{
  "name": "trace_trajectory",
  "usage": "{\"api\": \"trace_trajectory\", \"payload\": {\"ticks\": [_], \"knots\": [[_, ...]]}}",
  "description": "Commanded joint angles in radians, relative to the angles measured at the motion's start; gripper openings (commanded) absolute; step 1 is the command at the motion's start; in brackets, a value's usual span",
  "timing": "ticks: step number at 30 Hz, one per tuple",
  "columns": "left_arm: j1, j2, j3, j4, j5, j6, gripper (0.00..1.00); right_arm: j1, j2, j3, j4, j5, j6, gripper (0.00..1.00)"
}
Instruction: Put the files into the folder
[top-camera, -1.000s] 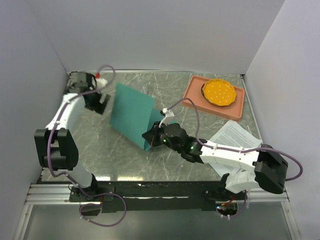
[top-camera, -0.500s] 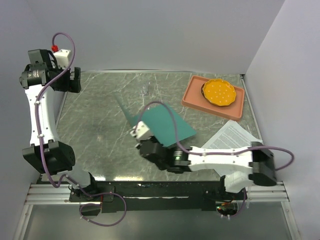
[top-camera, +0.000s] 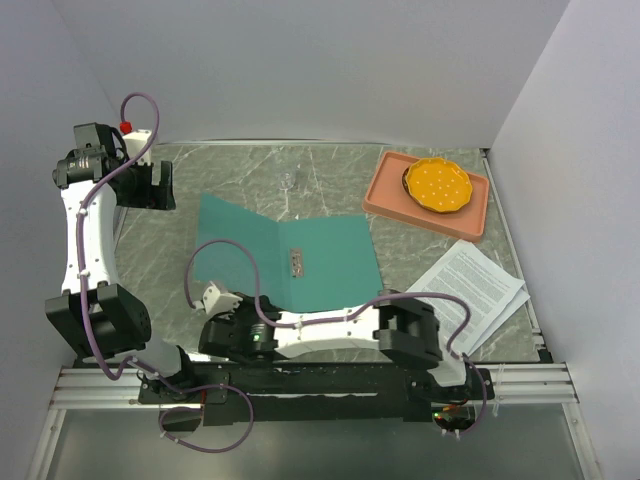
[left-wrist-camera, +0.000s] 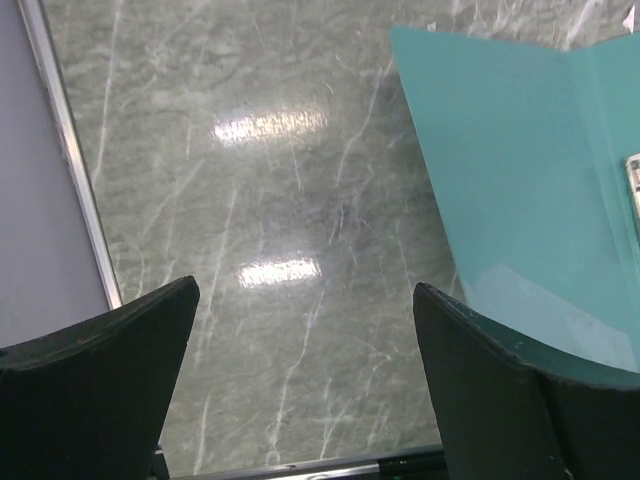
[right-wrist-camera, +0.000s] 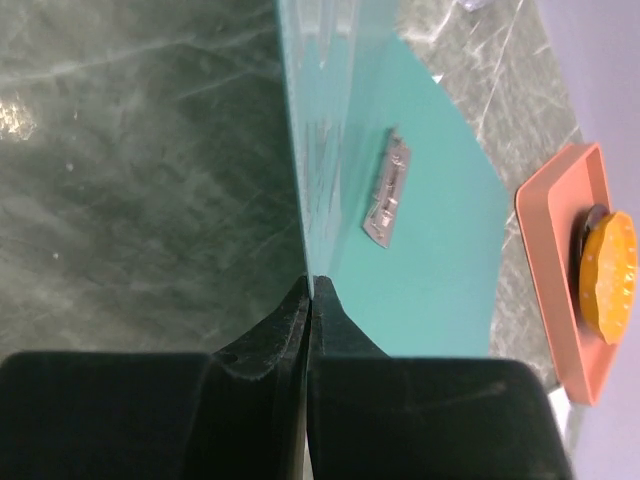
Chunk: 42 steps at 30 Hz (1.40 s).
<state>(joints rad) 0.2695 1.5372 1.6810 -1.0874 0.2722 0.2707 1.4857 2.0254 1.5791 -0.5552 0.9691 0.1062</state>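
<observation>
The teal folder (top-camera: 330, 255) lay open on the grey table (top-camera: 250, 170), its left cover held up off the table by the right claw. Its little metal clip (top-camera: 296, 262) sat on the fold in the middle. The right claw (right-wrist-camera: 308, 285) was at the folder's near left corner. Its two fingers were pressed tight together, with the thin edge of the folder pinched between them. The left claw (left-wrist-camera: 305, 290) hung above the table, out past the folder's far left corner. Its fingers were spread wide apart and held nothing. Bare table and a bit of the folder showed under it. The files (top-camera: 470, 280), white sheets full of black print, lay to the right of the folder, near it but not touching. A pink tray (top-camera: 378, 195) with an orange dish (top-camera: 437, 185) in it sat beyond the folder's far right corner.
</observation>
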Motion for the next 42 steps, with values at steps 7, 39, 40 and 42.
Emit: {"api": "trace_trajectory", "payload": {"ticks": [7, 39, 40, 42], "knots": [[0.002, -0.075, -0.027, 0.032, 0.015, 0.009, 0.96, -0.002, 0.157, 0.309, -0.201, -0.121, 0.050, 0.68], [0.016, -0.109, -0.168, 0.075, 0.068, 0.053, 0.96, -0.555, 0.094, 0.217, -0.118, -0.711, 0.337, 0.73], [0.016, -0.111, -0.184, 0.080, 0.068, 0.053, 0.96, -0.555, 0.105, 0.223, -0.117, -0.714, 0.340, 0.73], [0.016, -0.111, -0.194, 0.087, 0.070, 0.059, 0.96, -0.555, 0.142, 0.248, -0.130, -0.721, 0.354, 0.72]]}}
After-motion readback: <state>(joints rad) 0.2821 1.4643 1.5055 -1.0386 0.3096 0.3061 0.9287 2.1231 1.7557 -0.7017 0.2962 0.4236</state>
